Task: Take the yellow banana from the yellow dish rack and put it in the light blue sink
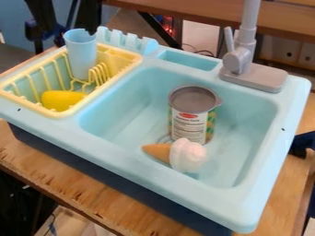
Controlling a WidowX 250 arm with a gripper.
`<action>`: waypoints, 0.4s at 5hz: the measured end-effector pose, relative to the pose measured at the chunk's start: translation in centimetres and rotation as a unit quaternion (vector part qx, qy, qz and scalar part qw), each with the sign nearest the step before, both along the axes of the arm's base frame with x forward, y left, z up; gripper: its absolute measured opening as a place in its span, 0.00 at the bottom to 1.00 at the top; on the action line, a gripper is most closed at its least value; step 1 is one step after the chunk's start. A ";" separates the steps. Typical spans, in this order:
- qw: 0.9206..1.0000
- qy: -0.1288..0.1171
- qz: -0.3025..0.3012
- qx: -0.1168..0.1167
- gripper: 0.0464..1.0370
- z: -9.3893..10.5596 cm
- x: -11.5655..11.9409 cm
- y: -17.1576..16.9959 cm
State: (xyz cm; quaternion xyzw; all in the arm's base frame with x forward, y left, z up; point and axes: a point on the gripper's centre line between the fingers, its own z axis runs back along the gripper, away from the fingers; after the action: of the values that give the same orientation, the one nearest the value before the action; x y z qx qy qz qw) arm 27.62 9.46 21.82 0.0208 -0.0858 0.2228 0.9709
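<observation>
At the pincer: whether it is released or clenched, I cannot tell.
Can: upright in the basin of the light blue sink, grey top up, a pale label facing the camera.
Ice cream cone: on its side in the basin, just in front of the can, tan tip toward the view's left, pinkish-white scoop toward the right; whether the two touch is unclear.
Faucet: grey, on the sink's rear rim, right of centre.
Recess: shallow, behind the basin, left of the faucet.
Yellow rack: set in the sink's left part, with a light blue cup upright and a rounded yellow object near its front.
Counter: wooden, under the sink.
</observation>
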 end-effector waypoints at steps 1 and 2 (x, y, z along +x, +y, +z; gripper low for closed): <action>1.000 0.013 0.004 -0.005 0.96 -0.8 0.0 0.0; 0.998 0.014 0.063 -0.017 0.96 -2.3 1.1 1.2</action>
State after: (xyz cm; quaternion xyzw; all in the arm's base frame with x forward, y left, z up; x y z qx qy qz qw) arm 28.70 10.67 19.49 0.0130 -0.0668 0.2842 0.9563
